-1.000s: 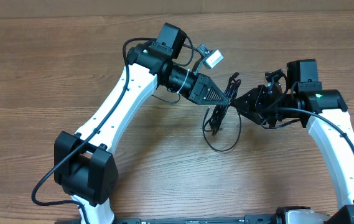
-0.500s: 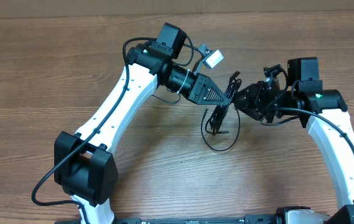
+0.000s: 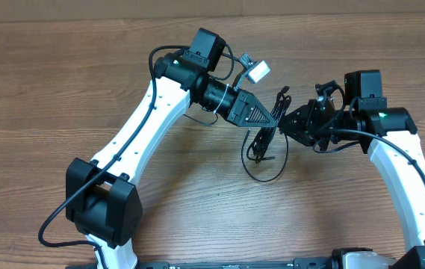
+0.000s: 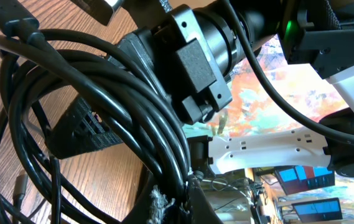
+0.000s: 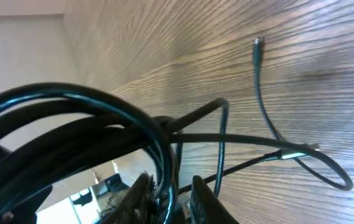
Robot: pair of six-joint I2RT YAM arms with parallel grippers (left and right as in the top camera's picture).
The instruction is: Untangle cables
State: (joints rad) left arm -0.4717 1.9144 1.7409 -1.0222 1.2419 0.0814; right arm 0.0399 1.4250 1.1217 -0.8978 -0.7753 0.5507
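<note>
Between the two grippers, the cables [image 3: 266, 142] hang as one black bundle above the table [image 3: 48, 90]. The strands are packed tight at the top, and a loose loop sags out at the bottom above the wood.

The left gripper [image 3: 274, 116] meets the bundle's middle from the upper-left side, clenched on the cables. In the left wrist view the strands [image 4: 102, 93] fan out thick right at the cam.

The right gripper [image 3: 287, 121] is at the bundle's middle too, from the opp. side, nearly tip to tip w/ the left one. In its wrist view the fingers [image 5: 142, 193] stand either side of the looped strands [image 5: 71, 130], with a sliver of gap showing – can't tell if they truly pinch.

One thin strand leaves the bundle and curves over the bare wood, ending in a small plug [image 5: 257, 43] hanging in the air, well apart from the bundle.

Both arms reach in from the bundle's near side – white links, black joints.
</note>
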